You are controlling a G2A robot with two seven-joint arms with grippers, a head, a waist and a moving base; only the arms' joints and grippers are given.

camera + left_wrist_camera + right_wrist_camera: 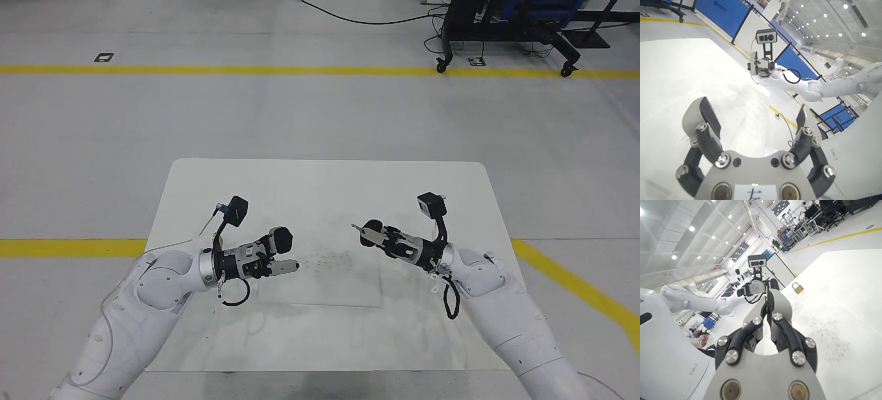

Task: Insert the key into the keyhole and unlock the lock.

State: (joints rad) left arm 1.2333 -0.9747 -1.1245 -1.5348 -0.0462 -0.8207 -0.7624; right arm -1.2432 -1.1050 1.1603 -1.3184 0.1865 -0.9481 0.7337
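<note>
White desk (330, 190), and the small brass padlock with silver shackle (797, 288) lies beyond the right claw (768, 294), closed tight; left claw (753, 103) gapes wide

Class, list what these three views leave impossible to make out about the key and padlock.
Key: in the right wrist view the shut right tool hides whatever it may grip; in the top view the sliver at its tip is too small to name.
Padlock keyhole: in the right wrist view, too small and far off to find.
</note>
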